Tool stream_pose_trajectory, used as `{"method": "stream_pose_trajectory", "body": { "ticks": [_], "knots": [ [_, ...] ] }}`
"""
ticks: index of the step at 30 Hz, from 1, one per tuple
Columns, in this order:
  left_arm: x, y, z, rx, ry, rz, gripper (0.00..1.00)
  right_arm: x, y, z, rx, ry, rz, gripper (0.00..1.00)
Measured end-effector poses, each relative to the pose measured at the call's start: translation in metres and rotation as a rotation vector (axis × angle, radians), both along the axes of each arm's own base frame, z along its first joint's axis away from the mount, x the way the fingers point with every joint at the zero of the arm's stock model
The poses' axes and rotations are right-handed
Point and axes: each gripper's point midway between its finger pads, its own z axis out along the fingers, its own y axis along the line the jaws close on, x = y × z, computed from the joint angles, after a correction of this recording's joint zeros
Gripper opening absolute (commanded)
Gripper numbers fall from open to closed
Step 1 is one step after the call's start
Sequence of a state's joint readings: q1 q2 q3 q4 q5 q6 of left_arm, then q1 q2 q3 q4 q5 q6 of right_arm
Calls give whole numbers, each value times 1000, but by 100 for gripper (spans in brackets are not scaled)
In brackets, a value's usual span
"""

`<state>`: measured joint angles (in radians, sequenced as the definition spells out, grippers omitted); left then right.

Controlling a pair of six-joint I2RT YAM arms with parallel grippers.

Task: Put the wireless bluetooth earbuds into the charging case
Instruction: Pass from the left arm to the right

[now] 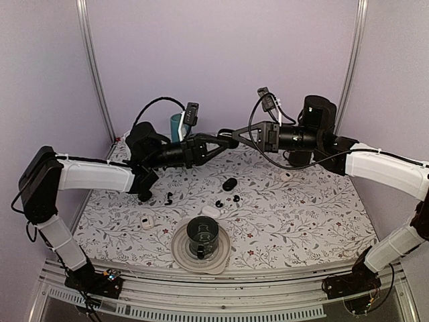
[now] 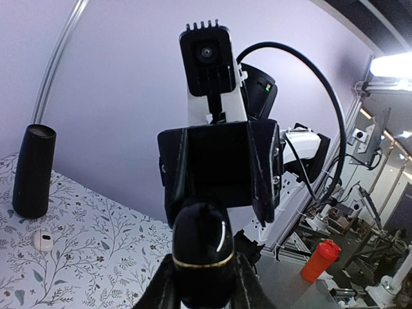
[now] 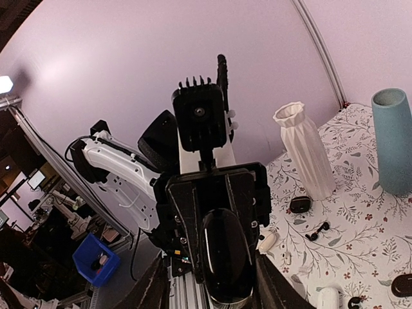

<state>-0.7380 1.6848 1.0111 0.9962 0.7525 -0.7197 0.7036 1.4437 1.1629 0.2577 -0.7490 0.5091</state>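
Up over the worktop (image 1: 301, 215), the left fingers (image 2: 156, 291) were clamped on the black charging case (image 2: 203, 248), and the right fingers (image 3: 154, 286) flanked its other end; whether they gripped it I couldn't tell. The little black earbuds (image 1: 219, 203) lay loose on the worktop below, beside a white case (image 1: 210, 211)

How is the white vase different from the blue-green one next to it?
The white vase has folded ridges and a wavy, flared rim; the teal vase is smooth with a plain round rim. The white vase widens toward its base, while the teal vase keeps nearly straight sides. Both stand upright on the flowery tablecloth, apart from each other.
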Motion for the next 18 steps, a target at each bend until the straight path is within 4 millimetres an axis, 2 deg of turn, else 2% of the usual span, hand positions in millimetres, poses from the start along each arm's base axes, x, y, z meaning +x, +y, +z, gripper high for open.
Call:
{"method": "stream_pose_trajectory", "body": {
  "ticks": [6, 13, 16, 18],
  "knots": [
    [0, 0, 1, -11, 30, -14, 0, 3, 0, -3, -2, 9, -14, 33],
    [1, -2, 2, -18, 48, -21, 0, 6, -1, -4, -4, 14, -24, 29],
    [1, -2, 4, -21, 49, -25, 0, 6, -1, -4, -3, 13, -26, 21],
    [1, -2, 5, -21, 50, -26, 0, 7, -1, -4, -3, 14, -28, 11]
  ]
}}
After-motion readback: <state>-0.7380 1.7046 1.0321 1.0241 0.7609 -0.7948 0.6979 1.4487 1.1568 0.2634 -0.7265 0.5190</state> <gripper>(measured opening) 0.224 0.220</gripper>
